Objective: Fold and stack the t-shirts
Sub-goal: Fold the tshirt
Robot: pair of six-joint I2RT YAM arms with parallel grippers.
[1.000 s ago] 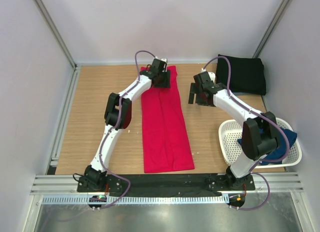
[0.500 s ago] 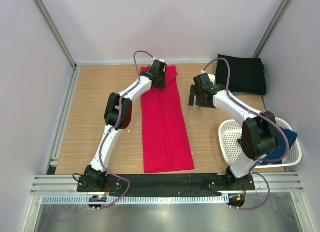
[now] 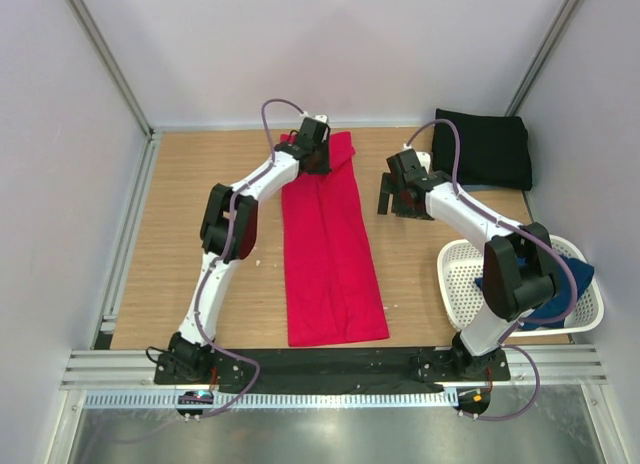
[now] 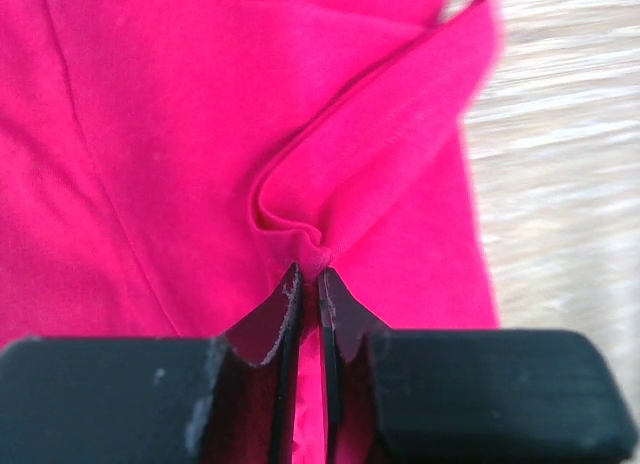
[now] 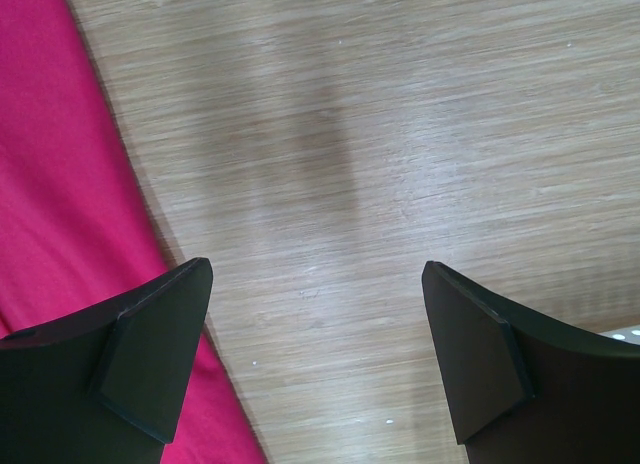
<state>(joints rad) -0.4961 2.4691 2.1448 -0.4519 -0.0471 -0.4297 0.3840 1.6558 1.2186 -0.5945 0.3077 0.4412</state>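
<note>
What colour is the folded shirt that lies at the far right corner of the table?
The folded shirt is plain black, with no pattern; the top external view shows it best.

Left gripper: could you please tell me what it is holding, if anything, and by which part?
The left gripper pinches the red shirt by a raised fold at its far end.

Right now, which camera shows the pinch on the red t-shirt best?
Left wrist view: the left end effector is shut on a raised fold of the red t-shirt, close up. The top external view shows the whole shirt, but the arm hides the pinch. The right wrist view shows only its edge.
</note>
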